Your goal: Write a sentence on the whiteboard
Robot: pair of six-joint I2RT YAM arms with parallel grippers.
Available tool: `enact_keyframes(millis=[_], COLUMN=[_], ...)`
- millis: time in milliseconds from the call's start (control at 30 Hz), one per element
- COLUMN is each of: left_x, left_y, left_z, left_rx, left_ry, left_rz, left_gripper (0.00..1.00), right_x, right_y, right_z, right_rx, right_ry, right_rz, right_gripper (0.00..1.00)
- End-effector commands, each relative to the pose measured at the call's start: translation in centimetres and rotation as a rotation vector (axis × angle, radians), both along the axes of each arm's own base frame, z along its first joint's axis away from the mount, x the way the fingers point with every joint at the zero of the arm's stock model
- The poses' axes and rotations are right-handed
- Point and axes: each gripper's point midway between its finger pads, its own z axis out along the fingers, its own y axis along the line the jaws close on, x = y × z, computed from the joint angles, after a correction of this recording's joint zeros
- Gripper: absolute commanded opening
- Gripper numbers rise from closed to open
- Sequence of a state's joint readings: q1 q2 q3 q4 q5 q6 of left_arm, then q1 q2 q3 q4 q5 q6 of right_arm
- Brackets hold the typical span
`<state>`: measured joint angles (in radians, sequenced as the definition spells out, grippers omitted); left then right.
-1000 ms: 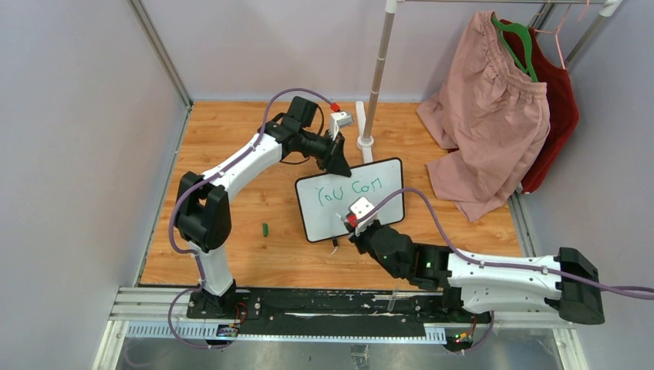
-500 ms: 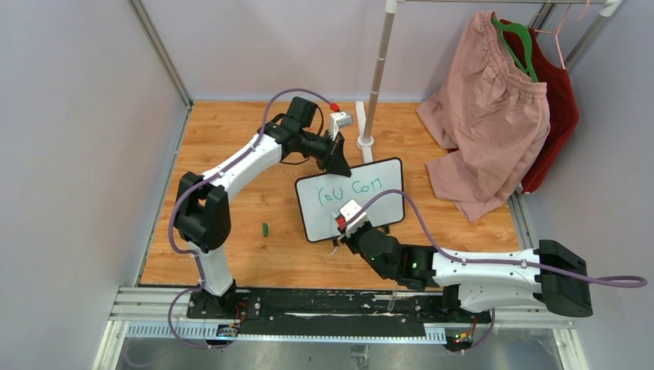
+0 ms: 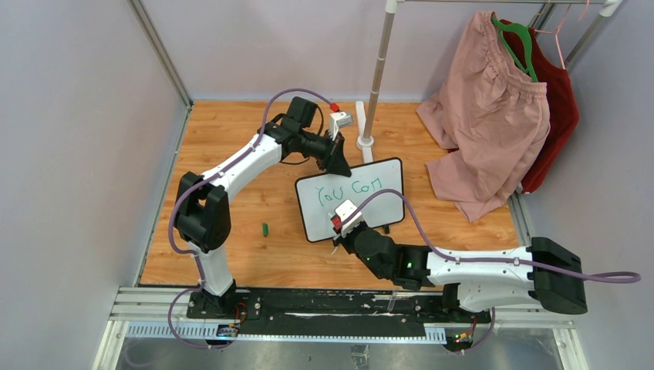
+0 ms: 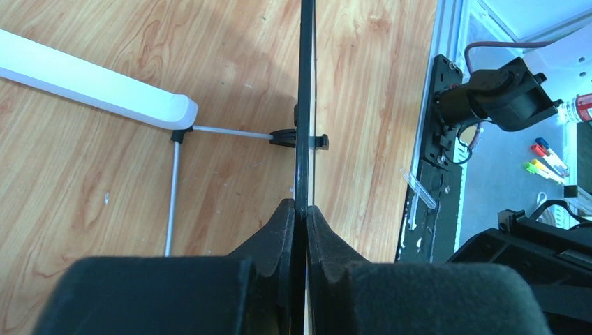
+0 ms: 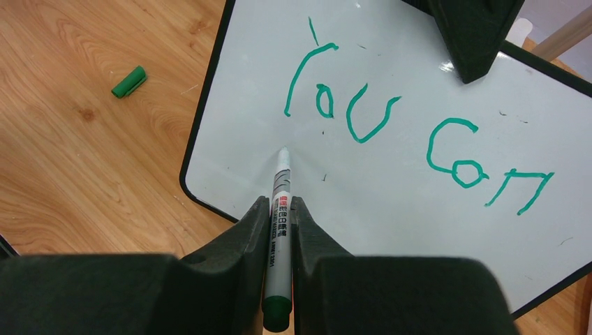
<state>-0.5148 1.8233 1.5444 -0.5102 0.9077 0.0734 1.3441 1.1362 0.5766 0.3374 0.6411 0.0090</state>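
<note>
Nearest the arm bases, the right gripper (image 5: pixel 279 209) pinches a green marker (image 5: pixel 282 183) between its closed fingers. The tip points at the whiteboard (image 5: pixel 419 230) just below the first letter; whether it touches is unclear. The board stands tilted on the wooden table (image 5: pixel 70 153), and the sentence (image 5: pixel 428 150) on it reads "You Can". A green cap (image 5: pixel 128 82) lies apart to its left. Farther back, the left gripper (image 4: pixel 300 209) clamps the board's top edge.
</note>
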Motion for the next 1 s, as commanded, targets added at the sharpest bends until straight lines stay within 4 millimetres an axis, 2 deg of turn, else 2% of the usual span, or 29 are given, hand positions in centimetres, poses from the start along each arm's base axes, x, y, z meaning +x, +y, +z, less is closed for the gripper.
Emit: enact_keyframes(millis=[0,133,600,967], left_x=[-0.4,-0.4,-0.5,-0.6], left_y=[0.2,0.2,0.2,0.2], left_z=[0.6,0.6,1.0,1.2], left_rx=[0.004,0.004,-0.004,-0.008], left_ry=[-0.005,-0.005,-0.009,-0.012], left_rz=[0.013,0.013,0.014,0.013], left_gripper=[0.0,0.0,0.0,0.0], right_x=[0.2,0.5,0.8,0.3], right_y=[0.8,0.8,0.1,0.1], right_z=[2.3,2.3,-0.1,-1.5], right_rx=[0.066,0.053,-0.006,-0.035], right_ry=[-0.029,-0.031,0.028,0.08], right_rz=[-0.021,-0.037,-0.075,-0.061], right_gripper=[0.0,0.0,0.0,0.0])
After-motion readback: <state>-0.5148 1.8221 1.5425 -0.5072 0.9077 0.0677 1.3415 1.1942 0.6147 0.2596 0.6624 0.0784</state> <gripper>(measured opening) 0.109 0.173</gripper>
